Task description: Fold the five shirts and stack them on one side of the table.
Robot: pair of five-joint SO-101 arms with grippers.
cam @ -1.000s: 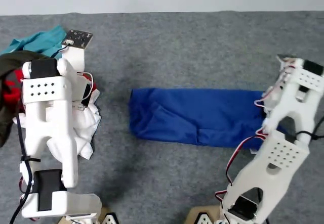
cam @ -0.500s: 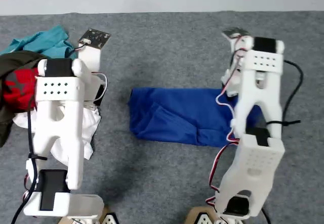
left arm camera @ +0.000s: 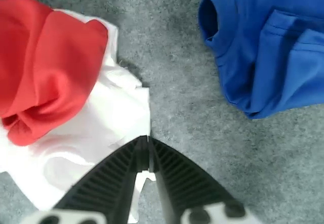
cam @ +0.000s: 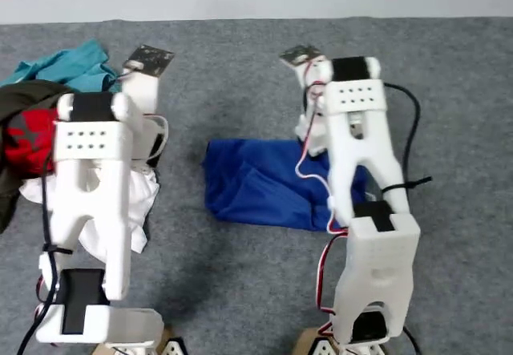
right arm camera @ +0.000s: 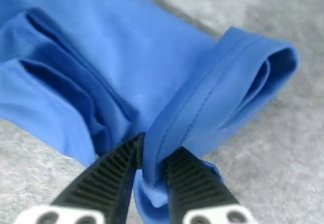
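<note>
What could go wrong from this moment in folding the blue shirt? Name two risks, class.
1. The right gripper pinches only a narrow bit of the blue shirt at its hem; it might slip free mid-fold.
2. The left gripper sits shut over the white shirt, so nothing pins the collar end; the shirt may drag across the table instead of folding.

Blue shirt point(cam: 256, 187): we see it mid-frame on the grey table point(cam: 449, 90), folded into a band.
Right arm point(cam: 361, 179): we see it reach from the lower edge over the shirt's right end.
Left arm point(cam: 88, 187): at the left, over the white shirt point(cam: 143, 203).
Pile: upper left, we count a teal shirt point(cam: 64, 66), a dark shirt point(cam: 28, 94) and a red shirt point(cam: 24, 143), bunched together.
</note>
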